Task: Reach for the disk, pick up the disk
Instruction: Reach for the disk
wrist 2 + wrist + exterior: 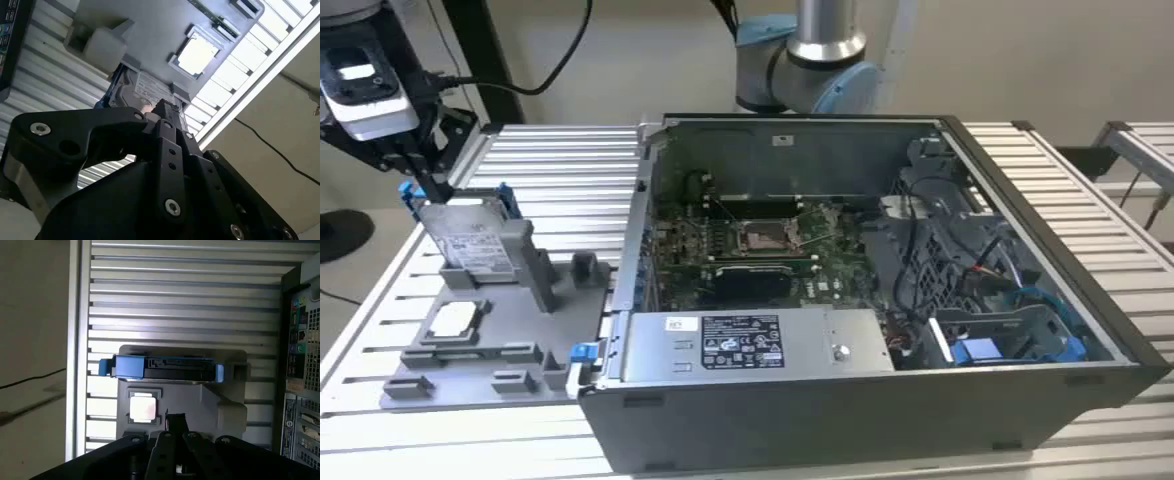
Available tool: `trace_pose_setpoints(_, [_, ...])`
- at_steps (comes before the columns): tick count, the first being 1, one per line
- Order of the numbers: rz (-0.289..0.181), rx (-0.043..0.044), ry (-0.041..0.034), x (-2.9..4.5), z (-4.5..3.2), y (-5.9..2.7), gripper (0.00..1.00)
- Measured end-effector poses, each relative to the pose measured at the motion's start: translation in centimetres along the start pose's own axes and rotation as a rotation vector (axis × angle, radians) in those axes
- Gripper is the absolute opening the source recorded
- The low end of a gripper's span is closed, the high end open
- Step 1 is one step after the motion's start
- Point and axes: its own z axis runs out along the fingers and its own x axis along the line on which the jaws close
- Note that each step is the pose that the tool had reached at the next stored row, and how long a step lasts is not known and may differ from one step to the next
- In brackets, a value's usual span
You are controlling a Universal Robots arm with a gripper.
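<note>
Exterior view: disk [470,240] stands on edge in grey holder [507,345] on table [560,160], beside case [854,400]. Gripper [434,182] hangs near its top corner, jaws apparently clenched, empty. Risk: descending unopened, they would likely strike the blue bracket [411,192] and tip the disk.

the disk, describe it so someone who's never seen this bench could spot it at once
Find the open dark computer case; on the exterior view's left of it sits a grey plastic fixture. The disk is the silver-grey labelled slab in a blue bracket standing on edge, unlike the small square silver chip lying flat.
</note>
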Motion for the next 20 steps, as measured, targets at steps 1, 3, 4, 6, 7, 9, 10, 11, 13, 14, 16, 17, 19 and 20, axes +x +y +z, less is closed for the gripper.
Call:
trace_pose_setpoints(1, [0.000,0.0000,0.0000,0.00,0.00,0.00,0.00])
trace_pose_setpoints(3, [0.000,0.0000,0.0000,0.00,0.00,0.00,0.00])
trace_pose_setpoints(4, [0.000,0.0000,0.0000,0.00,0.00,0.00,0.00])
trace_pose_setpoints(6, [0.000,0.0000,0.0000,0.00,0.00,0.00,0.00])
trace_pose_setpoints(7, [0.000,0.0000,0.0000,0.00,0.00,0.00,0.00])
trace_pose_setpoints(9, [0.000,-0.0001,0.0000,0.00,0.00,0.00,0.00])
trace_pose_setpoints(10, [0.000,0.0000,0.0000,0.00,0.00,0.00,0.00])
trace_pose_setpoints(11, [0.000,0.0000,0.0000,0.00,0.00,0.00,0.00])
trace_pose_setpoints(13, [0.000,0.0000,0.0000,0.00,0.00,0.00,0.00])
trace_pose_setpoints(14, [0.000,0.0000,0.0002,0.01,-0.01,0.05,0.00])
trace_pose_setpoints(16, [0.000,0.0001,0.0002,0.07,0.02,0.59,0.00])
trace_pose_setpoints(17, [0.000,0.0001,0.0000,0.08,0.04,1.00,0.00])
trace_pose_setpoints(19, [0.000,0.0000,-0.0001,0.12,0.09,1.88,0.00])
trace_pose_setpoints(20, [0.000,-0.0001,0.0000,0.21,0.12,2.30,0.00])
